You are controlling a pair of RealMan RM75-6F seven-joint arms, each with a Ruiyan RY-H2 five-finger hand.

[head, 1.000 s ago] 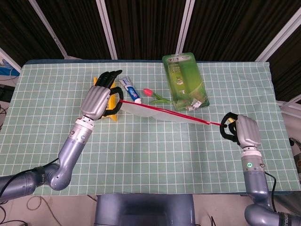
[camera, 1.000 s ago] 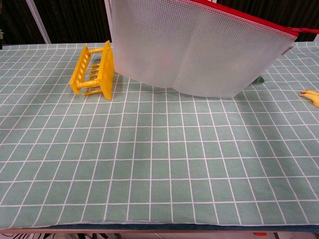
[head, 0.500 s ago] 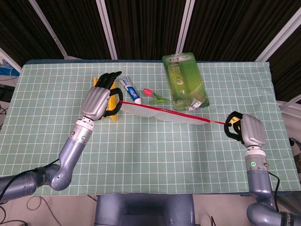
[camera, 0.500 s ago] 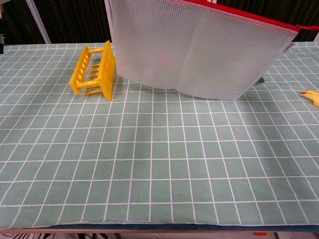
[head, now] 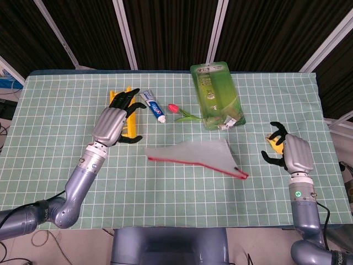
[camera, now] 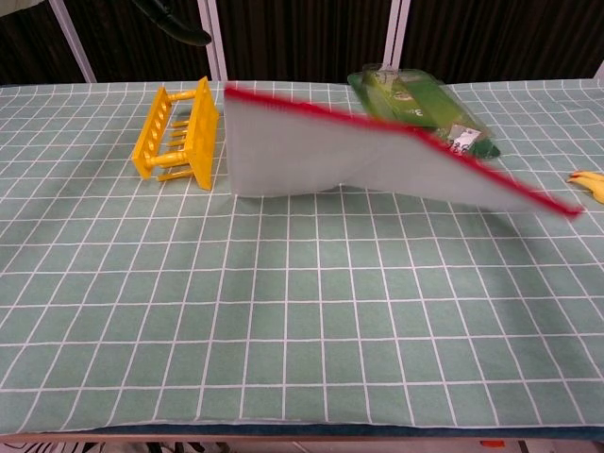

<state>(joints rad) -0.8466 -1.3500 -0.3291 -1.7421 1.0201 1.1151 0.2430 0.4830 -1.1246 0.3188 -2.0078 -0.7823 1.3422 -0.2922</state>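
Observation:
A white mesh pouch with a red zipper edge [head: 193,154] is falling over the middle of the green checked table cloth [head: 176,193], held by neither hand. In the chest view the pouch [camera: 377,165] is blurred and slanted, its red edge uppermost. My left hand [head: 113,121] hovers with fingers spread over a yellow rack [head: 132,122], empty; only its dark fingertips [camera: 175,21] show in the chest view. My right hand [head: 292,153] is at the table's right side, fingers spread and empty, beside a small yellow object [head: 274,142].
The yellow rack [camera: 179,132] lies on its side at back left. A toothpaste tube [head: 153,106] and a red tulip [head: 179,110] lie behind the pouch. A green blister package [head: 216,94] lies at back right. The yellow object [camera: 590,184] is at the right edge.
Both hands have let go of the pouch, which was stretched between them, and it has dropped toward the table. Both hands' fingers have spread; the right hand drew slightly right.

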